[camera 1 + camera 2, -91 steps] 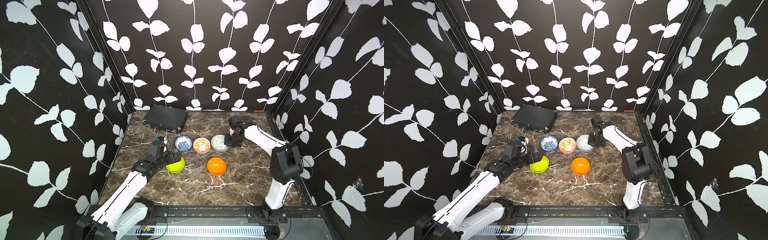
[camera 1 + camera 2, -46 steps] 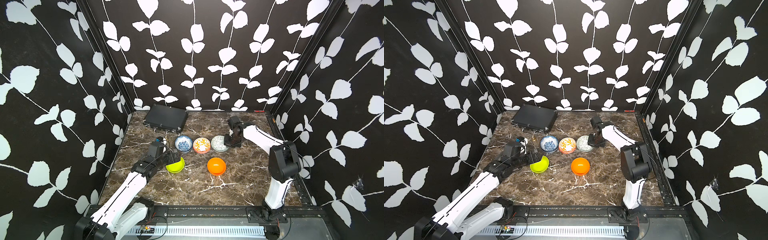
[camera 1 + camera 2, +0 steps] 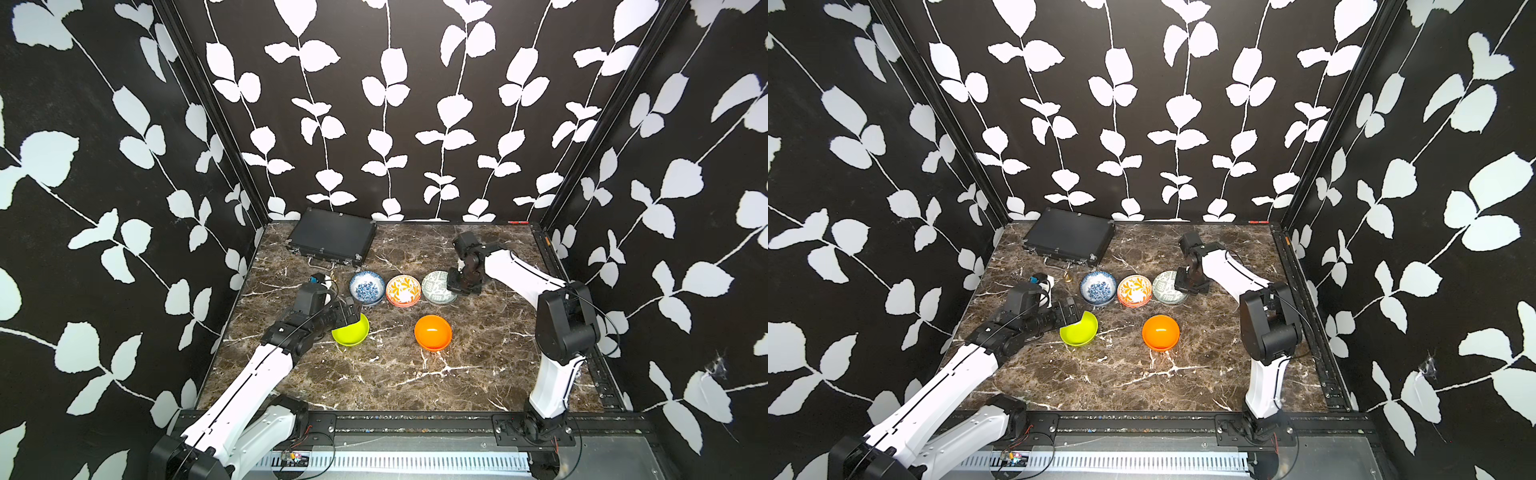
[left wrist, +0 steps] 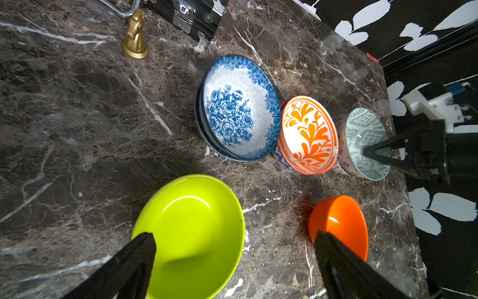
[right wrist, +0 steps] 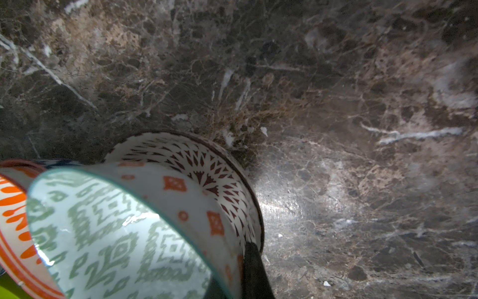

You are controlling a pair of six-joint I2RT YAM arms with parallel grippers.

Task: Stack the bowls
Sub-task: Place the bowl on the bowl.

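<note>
On the marble surface point(image 3: 395, 374), 3 patterned bowls stand in a row, side by side: the blue floral bowl point(image 3: 367, 287), the orange-white bowl point(image 3: 403, 290) and the pale green bowl point(image 3: 436, 286). The pale green bowl sits nested in the white lattice bowl point(image 5: 207, 165). The right gripper point(image 4: 366, 151) has its fingers clenched on the pale green bowl's rim. 1 finger point(image 5: 254, 271) sits between that bowl and the lattice wall.

Nearer the front, the lime bowl point(image 3: 351, 332) stands mouth up and the plain orange bowl point(image 3: 433, 332) does too, the 2 apart. The left gripper point(image 4: 234, 236) hangs over the lime bowl's edge, fingers released, spread wide and holding nothing.

A black case point(image 3: 332, 239) lies at the back, with a gold chess knight point(image 4: 135, 38) near it.
</note>
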